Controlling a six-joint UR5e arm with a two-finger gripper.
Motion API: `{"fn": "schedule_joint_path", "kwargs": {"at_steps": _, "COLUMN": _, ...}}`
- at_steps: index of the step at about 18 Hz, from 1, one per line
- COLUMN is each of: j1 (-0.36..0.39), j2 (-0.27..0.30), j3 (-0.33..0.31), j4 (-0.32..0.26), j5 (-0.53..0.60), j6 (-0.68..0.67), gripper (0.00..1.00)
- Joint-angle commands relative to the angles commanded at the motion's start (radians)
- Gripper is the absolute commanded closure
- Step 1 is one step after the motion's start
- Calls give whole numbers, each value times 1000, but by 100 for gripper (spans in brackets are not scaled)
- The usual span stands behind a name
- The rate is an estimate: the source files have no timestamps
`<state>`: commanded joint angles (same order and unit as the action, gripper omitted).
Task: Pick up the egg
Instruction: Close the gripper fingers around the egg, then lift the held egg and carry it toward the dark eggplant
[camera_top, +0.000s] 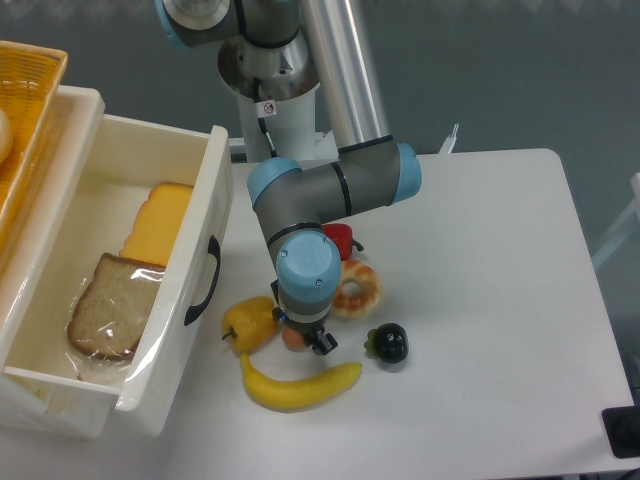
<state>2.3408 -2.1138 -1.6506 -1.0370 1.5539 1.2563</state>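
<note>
Robot arm reaching among food items on a white bench (480, 300).

Left to right: yellow pepper (250, 322), then the egg (292, 340) sitting between the jaws of the gripper (305, 341), apparently closing on it; dark fruit (389, 344) lying right.

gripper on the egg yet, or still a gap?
Cannot tell. The fixed camera looks down over the wrist, which hides most of the gripper; much of the egg shows beside one finger, with no clear contact or gap.
</note>
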Motion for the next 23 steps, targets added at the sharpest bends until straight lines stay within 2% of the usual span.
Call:
{"fn": "schedule_joint_path", "kwargs": {"at_steps": 7, "j1": 15, "j2": 9, "j3": 28, "j4": -2, "j5": -8, "j6": 11, "gripper": 79}}
{"fn": "schedule_joint_path", "kwargs": {"at_steps": 11, "j1": 46, "j2": 14, "j3": 64, "j4": -5, "j5": -81, "j6": 12, "gripper": 79}}
{"fn": "schedule_joint_path", "kwargs": {"at_steps": 13, "j1": 66, "j2": 46, "j3": 77, "j4": -6, "j5": -116, "j6": 21, "gripper": 79}}
{"fn": "schedule_joint_path", "kwargs": {"at_steps": 21, "j1": 120, "j2": 123, "j3": 78, "j4": -37, "j5": -135, "j6": 271, "gripper": 79}}
{"fn": "schedule_joint_path", "kwargs": {"at_steps": 23, "j1": 136, "j2": 135, "j3": 78, "j4": -46, "j5": -190, "j6": 313, "gripper": 79}}
